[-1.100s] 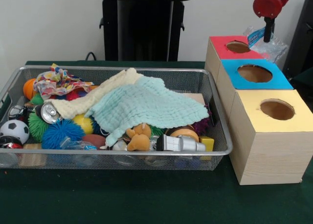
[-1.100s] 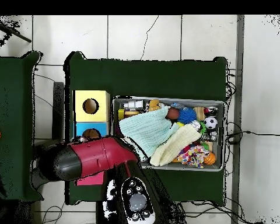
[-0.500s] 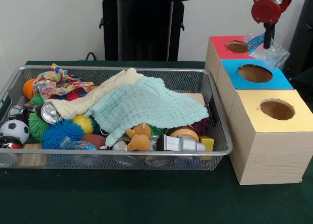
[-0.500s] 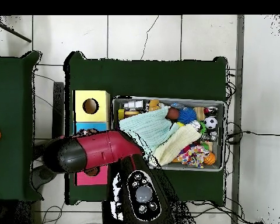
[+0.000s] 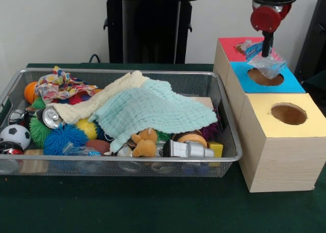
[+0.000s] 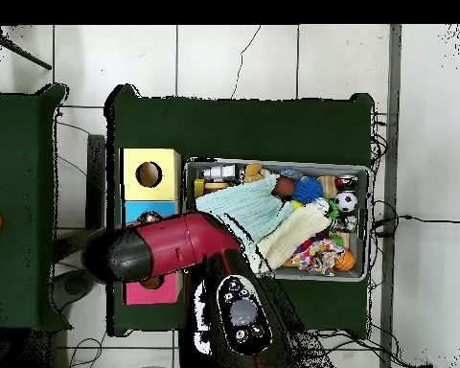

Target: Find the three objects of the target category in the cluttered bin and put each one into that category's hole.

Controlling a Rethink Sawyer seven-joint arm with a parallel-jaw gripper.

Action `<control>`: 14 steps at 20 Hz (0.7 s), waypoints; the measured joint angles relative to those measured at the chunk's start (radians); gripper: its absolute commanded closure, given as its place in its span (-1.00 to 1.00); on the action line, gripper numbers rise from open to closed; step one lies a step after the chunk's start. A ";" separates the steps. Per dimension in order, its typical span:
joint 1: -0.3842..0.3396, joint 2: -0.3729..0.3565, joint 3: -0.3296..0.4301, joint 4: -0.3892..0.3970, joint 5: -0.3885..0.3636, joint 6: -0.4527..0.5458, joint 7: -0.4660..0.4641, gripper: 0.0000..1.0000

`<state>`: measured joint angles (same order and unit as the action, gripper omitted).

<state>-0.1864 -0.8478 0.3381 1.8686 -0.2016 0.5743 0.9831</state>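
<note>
We had the wire bin (image 5: 224, 98) of toys and cloths well off to one side of the jaws, with the row of boxes (image 5: 265, 79) directly beneath them. Our gripper (image 5: 265, 50) was pinched on a clear plastic wrapper (image 5: 262, 57) that dangled just under the jaws, over the blue box's hole (image 5: 265, 77). We judged it light, crinkly, limp and slippery, best pinched at a bunched fold.

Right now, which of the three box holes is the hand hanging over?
The hand hangs over the hole in the blue-topped box, the middle one, with a clear plastic wrapper dangling from it. The red-topped box lies behind it, the yellow-topped box in front.
</note>
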 measured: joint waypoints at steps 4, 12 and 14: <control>-0.016 0.017 0.000 0.000 -0.031 -0.022 0.000 1.00; -0.012 0.035 0.000 -0.003 -0.071 -0.073 0.000 1.00; -0.007 0.036 -0.001 -0.006 -0.075 -0.073 0.000 1.00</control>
<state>-0.1930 -0.8118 0.3372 1.8627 -0.2767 0.5014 0.9831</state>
